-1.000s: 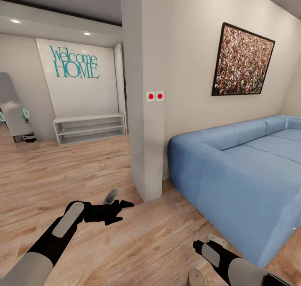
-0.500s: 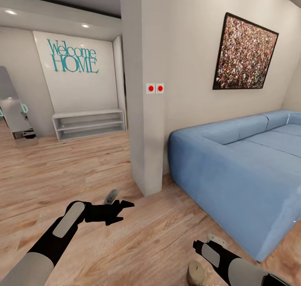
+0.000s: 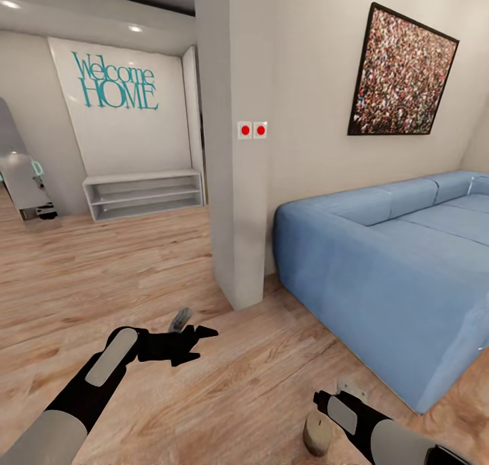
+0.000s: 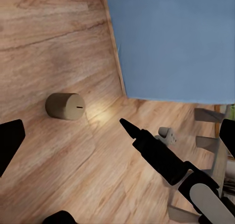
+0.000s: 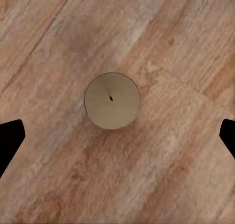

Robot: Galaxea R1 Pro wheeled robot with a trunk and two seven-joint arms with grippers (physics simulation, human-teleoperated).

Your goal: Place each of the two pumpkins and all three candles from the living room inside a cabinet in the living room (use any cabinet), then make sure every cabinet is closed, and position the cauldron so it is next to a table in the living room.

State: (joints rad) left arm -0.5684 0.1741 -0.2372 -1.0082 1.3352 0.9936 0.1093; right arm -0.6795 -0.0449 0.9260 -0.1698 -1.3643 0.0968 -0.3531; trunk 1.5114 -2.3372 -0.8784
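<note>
A wooden floor (image 3: 102, 275) runs through the room and into a hallway. A long blue sofa (image 3: 394, 261) stands against the pale wall, under a dark-framed speckled picture (image 3: 402, 75). A white pillar (image 3: 234, 180) with two red-dotted switches (image 3: 252, 130) divides the sofa area from the hallway, where a pale grey low shelf rack (image 3: 144, 193) sits below teal "Welcome HOME" lettering (image 3: 115, 81).

The left gripper (image 3: 193, 336) reaches out low over the floor; in the left wrist view its dark fingers (image 4: 11, 140) stand wide apart with nothing between them. The right gripper (image 5: 117, 136) hangs above the floor near the sofa's front corner, its fingertips (image 5: 10, 140) spread at both edges of the right wrist view, holding nothing.

One candle (image 3: 317, 433), a short tan cylinder, stands upright on the floor just beside the right arm (image 3: 367, 424); the right wrist view looks straight down on its round top and tiny wick (image 5: 111, 98), midway between the parted fingers
</note>
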